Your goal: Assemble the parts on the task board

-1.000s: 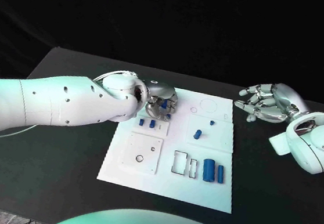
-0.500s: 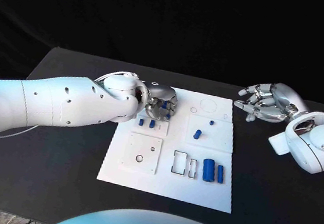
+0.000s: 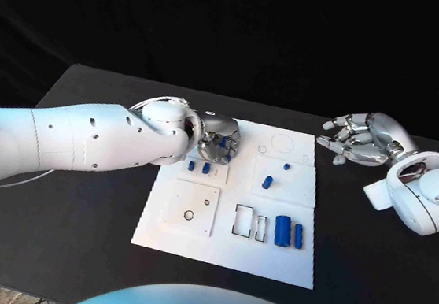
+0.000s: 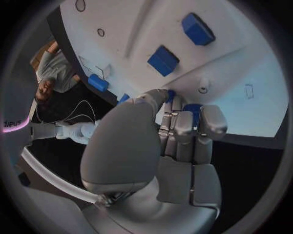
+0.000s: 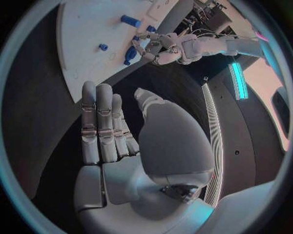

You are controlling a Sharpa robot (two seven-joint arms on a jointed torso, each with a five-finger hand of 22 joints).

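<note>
Board: a white task board (image 3: pixel 230 238) is laid in the middle of the black surface (image 3: pixel 72 206).
Left hand: the left hand (image 3: pixel 217 139) is placed over the board's far left corner; its fingers (image 4: pixel 183 127) are curled together round a small blue part (image 4: pixel 192 108), which is pinched at the fingertips just above the board.
Right hand: the right hand (image 3: pixel 362 139) is held above the surface beside the board's far right corner, apart from it; its fingers (image 5: pixel 99 124) are stretched out side by side with the thumb apart, and nothing is held.
Parts on board: 2 small blue pieces (image 3: pixel 198 167) are seen just beside the left hand, 2 blue pieces (image 3: pixel 268 182) near the middle, and 2 blue cylinders (image 3: pixel 289 232) lying side by side at the near right.
</note>
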